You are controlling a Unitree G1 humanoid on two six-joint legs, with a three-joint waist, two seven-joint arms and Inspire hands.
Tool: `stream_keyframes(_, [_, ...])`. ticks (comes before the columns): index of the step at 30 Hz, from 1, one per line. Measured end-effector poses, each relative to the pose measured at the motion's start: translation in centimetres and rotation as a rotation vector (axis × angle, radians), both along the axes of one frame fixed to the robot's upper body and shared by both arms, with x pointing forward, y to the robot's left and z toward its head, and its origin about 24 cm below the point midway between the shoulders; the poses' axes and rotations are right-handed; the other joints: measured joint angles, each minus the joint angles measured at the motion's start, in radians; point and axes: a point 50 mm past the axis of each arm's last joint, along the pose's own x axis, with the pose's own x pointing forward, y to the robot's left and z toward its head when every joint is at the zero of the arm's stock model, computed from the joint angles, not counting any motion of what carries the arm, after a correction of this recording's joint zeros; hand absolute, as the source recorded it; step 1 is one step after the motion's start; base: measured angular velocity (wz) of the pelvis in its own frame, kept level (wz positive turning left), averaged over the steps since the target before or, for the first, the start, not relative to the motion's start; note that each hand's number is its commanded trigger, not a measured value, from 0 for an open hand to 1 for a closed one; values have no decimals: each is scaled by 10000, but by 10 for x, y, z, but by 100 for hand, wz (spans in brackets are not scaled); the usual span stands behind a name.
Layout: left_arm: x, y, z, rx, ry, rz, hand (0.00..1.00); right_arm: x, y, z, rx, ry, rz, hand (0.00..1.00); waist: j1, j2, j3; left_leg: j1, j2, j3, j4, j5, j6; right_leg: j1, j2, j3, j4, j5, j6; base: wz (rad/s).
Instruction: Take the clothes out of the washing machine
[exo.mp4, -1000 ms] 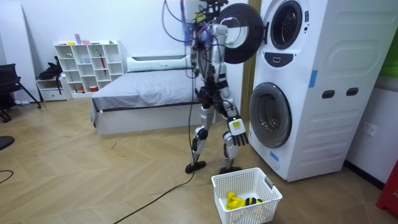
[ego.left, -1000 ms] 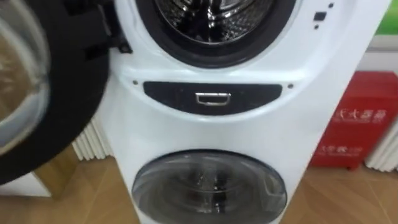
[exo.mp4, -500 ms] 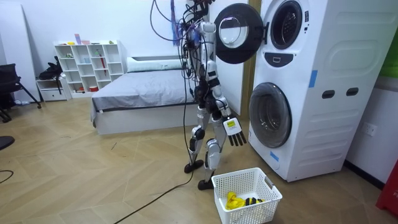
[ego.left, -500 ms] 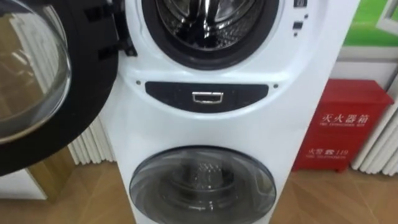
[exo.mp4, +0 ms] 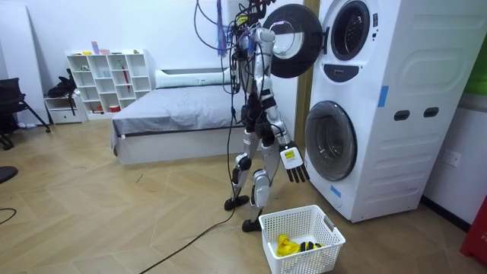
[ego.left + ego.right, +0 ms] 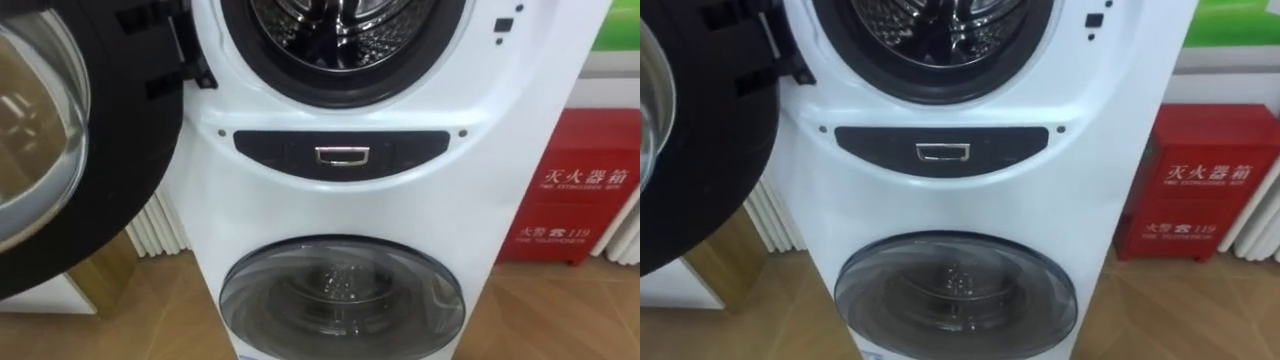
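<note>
I stand facing two stacked white washing machines (image 5: 365, 106). The upper machine's round black door (image 6: 60, 130) hangs open to my left. Its steel drum (image 6: 345, 30) shows bare metal in the part that I see. Below it, the lower machine's glass door (image 6: 342, 295) is closed. In the room view my right hand (image 5: 293, 164) hangs by my side with straight fingers, holding nothing. A white laundry basket (image 5: 327, 228) stands on the floor by my feet, with a yellow garment (image 5: 287, 245) and a dark one inside.
A red box (image 6: 580, 190) stands on the floor right of the machines, and a white radiator (image 6: 155, 225) stands behind the open door. A bed (image 5: 175, 114) and a white shelf unit (image 5: 106, 80) are behind me across the wooden floor.
I have shifted my feet in front of the machines, and my right hand has swung slightly towards them. The eye view has swayed with my head; the machines and basket have not moved.
</note>
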Motion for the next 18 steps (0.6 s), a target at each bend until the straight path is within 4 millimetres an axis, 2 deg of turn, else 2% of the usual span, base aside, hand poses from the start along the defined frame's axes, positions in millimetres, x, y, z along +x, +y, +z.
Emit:
stream_keyframes(2, [11, 4, 15, 444, -314, -301, 0, -1, 0, 1, -18, 26, 69, 0, 156, 47, 0, -5, 0, -3, 6, 0, 0, -30, 0, -9, 5, 0, 0, -2])
stream_keyframes(5, [23, 9, 41, 1307, -768, -725, 0, 0, -3, 2, -193, 118, 378, 0, 312, 8, -9, -135, -1, -74, 7, 0, 0, -157, 8, -19, 19, 0, 0, 0])
stream_keyframes(9, [29, 20, 69, 2120, -1087, -891, 0, -12, -7, 5, -318, 231, 137, 0, 260, 40, -29, -197, 3, -253, 9, 0, 0, -146, 2, -108, 3, 0, 0, 10])
stream_keyframes(12, [41, 26, 93, 2664, -1395, -1068, 0, -18, -10, 5, -357, 380, -15, 0, 311, -21, -62, -198, 1, -297, 8, 0, 0, -127, -7, -140, 13, 0, 0, 5])
stream_keyframes(16, [43, 27, 97, 2597, -1174, -1283, 0, -20, -11, 7, -361, 355, 19, 0, 303, -37, -67, -201, -1, -318, 8, 0, 0, -126, -6, -128, 17, 12, 4, 2])
stream_keyframes(18, [51, 25, 102, 2645, -1055, -1388, 0, -17, -12, 8, -409, 270, 156, 0, 236, -74, -52, -284, 0, -454, 65, 0, 0, -134, -13, -145, 27, 29, 5, 14])
